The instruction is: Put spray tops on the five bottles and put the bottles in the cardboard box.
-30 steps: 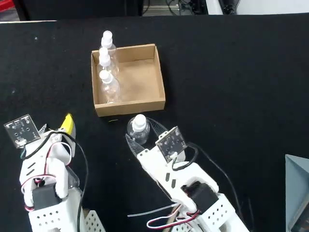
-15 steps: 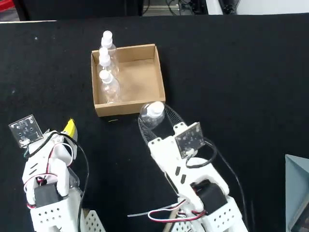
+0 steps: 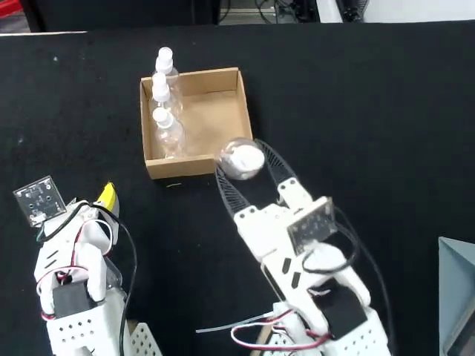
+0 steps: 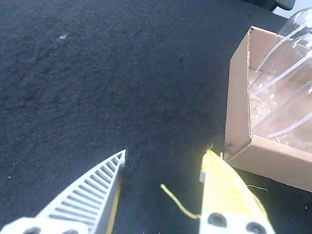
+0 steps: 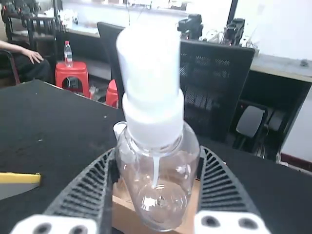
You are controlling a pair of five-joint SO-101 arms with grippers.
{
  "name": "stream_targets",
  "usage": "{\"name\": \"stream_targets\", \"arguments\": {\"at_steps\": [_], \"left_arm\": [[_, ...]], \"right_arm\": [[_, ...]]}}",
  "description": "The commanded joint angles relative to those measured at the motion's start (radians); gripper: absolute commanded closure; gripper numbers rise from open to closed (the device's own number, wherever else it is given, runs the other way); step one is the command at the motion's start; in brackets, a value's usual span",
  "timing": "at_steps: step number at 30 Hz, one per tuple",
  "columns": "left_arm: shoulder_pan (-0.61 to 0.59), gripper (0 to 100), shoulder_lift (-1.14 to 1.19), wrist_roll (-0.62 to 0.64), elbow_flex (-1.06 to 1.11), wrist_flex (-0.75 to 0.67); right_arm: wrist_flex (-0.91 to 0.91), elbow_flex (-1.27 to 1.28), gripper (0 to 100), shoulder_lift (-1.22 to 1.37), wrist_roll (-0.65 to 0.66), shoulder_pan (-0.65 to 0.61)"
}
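Left gripper (image 4: pixel 165 158): at the near-left part of the table (image 3: pixel 371 111), low over the black surface. Jaws are spread apart, one finger white and one yellow. The tips aim toward the near-left corner of the cardboard box (image 3: pixel 182 167).
Yellow strand (image 4: pixel 178 204): lies on the table between the left gripper's fingertips and the box's near wall.
Right gripper (image 3: pixel 241 158): forward of the near edge at mid-table, raised off the surface. Jaws are clamped on the body of the held bottle (image 5: pixel 158 195), one ribbed finger on each side.
Held bottle: clear, between the right gripper's fingers at the near-right corner of the cardboard box. The high view shows it almost end-on, overlapping the near wall. Whether it is over the box floor or over the rim cannot be determined.
Spray top (image 5: pixel 148 73): white, seated on the held bottle's neck. A thin tube runs down from it inside the bottle.
Cardboard box: open-topped, left of mid-table toward the far edge. The right half of its floor is bare.
Three bottles (image 3: pixel 169 133): clear, each with a white spray top. They form a row along the box's left wall, running near to far. The top of the farthest one shows above the far-left corner.
Mesh chair (image 5: pixel 219 73): black, beyond the far edge of the table.
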Motion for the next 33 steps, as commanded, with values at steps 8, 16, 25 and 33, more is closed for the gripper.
{"name": "stream_targets", "arguments": {"at_steps": [8,16,25,33], "left_arm": [[-0.008,77,-0.012,-0.006,-0.010,-0.020],[-0.008,77,-0.012,-0.006,-0.008,-0.020],[-0.008,77,-0.012,-0.006,-0.008,-0.020],[-0.019,77,-0.012,-0.006,-0.007,-0.020]], "right_arm": [[-0.227,-0.208,86.8,0.429,0.008,0.026],[-0.347,-0.314,86.8,0.713,0.008,0.026],[-0.454,-0.456,86.8,0.998,-0.034,0.086],[-0.585,-0.561,86.8,1.256,-0.061,0.121]]}}
